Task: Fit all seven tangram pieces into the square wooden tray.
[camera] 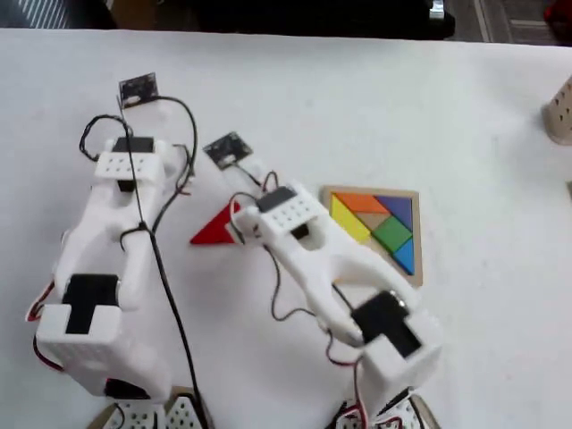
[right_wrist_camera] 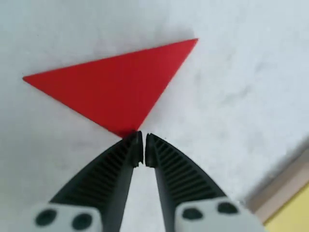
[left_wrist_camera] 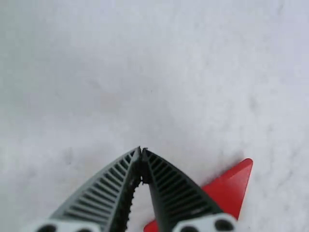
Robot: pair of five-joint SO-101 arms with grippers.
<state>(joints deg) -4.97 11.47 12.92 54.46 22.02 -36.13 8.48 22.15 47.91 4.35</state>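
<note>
A red triangle (camera: pixel 213 231) lies flat on the white table, left of the square wooden tray (camera: pixel 371 191). The tray holds several pieces, among them yellow (camera: pixel 350 220), orange (camera: pixel 361 203), green (camera: pixel 391 232) and blue (camera: pixel 399 213). My right gripper (right_wrist_camera: pixel 143 141) is shut, its tips right at one corner of the red triangle (right_wrist_camera: pixel 116 92), with nothing between the fingers. My left gripper (left_wrist_camera: pixel 141 153) is shut too, over bare table, with the red triangle (left_wrist_camera: pixel 226 192) just off to one side behind its fingers.
The tray's wooden rim (right_wrist_camera: pixel 282 191) and a yellow piece (right_wrist_camera: pixel 295 218) sit close beside my right gripper. Black cables (camera: pixel 165 268) trail between the arms. A pale perforated object (camera: pixel 561 112) stands at the table's far right edge.
</note>
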